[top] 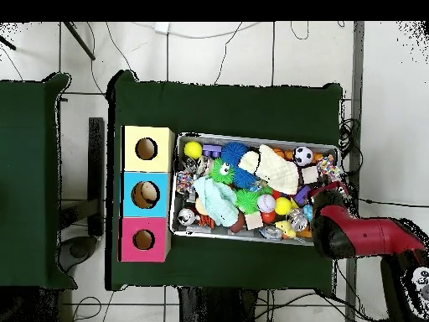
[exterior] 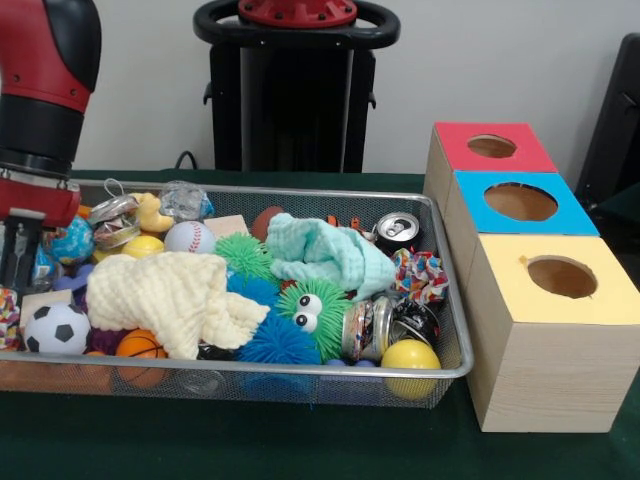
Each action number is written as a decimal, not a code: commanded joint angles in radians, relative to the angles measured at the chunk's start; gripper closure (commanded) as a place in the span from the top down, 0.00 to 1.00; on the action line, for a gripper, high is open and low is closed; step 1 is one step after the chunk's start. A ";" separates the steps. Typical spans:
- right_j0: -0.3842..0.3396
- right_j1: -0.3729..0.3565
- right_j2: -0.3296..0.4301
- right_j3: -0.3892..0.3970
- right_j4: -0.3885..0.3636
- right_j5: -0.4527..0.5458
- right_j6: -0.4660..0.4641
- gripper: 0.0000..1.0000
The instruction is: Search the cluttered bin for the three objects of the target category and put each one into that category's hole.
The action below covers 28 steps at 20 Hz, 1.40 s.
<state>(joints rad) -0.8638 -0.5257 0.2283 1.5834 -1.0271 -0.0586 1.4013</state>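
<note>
The end effector [exterior: 18,255] hangs low at the wire mesh bin's [exterior: 455,372] 9 o'clock end in the front view, its tip among the toys there. Whether it's spread, closed or clamped on sthg I cannot tell; the arm's bulk hides it overhead.

Step in hand, as I judge it: searching and picking at that end. No target category is evident, so the pick must be chosen w/ care. To do it well: come straight down on one item, avoid dragging the cloths, lift clear of the rim before travelling to the boxes at the bin's 3 o'clock side.

The bin sits on the green desk [exterior: 300,440], packed full. Front view contents:
- cream cloth [exterior: 175,295] at approx 8 o'clock, draped over other things
- mint cloth [exterior: 325,255] near centre
- soccer ball [exterior: 55,328] and basketball [exterior: 140,345] at 8 o'clock, by the near rim
- baseball [exterior: 188,237] and rubber duck [exterior: 152,212] toward 11 o'clock
- green fuzzy toy w/ eyes [exterior: 315,310] and blue spiky ball [exterior: 275,345] at 6 o'clock
- soda can [exterior: 397,230] at 1 o'clock
- yellow ball [exterior: 410,358] at 4 o'clock (pressed against the corner mesh)

Three wooden boxes stand in a row, touching: red-topped box [exterior: 490,148], blue-topped box [exterior: 520,203], yellow-topped box [exterior: 555,280], each w/ a round hole. Nothing shows inside the holes.
</note>
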 commanded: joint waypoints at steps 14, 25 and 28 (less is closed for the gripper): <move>-0.035 -0.107 0.122 0.096 0.109 0.267 -0.013 0.00; 0.028 -0.162 0.084 0.124 0.159 0.305 0.041 0.00; 0.057 -0.148 0.049 0.118 0.148 0.270 0.077 0.00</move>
<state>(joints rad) -0.8557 -0.6708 0.2543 1.6419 -0.9077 0.1373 1.4013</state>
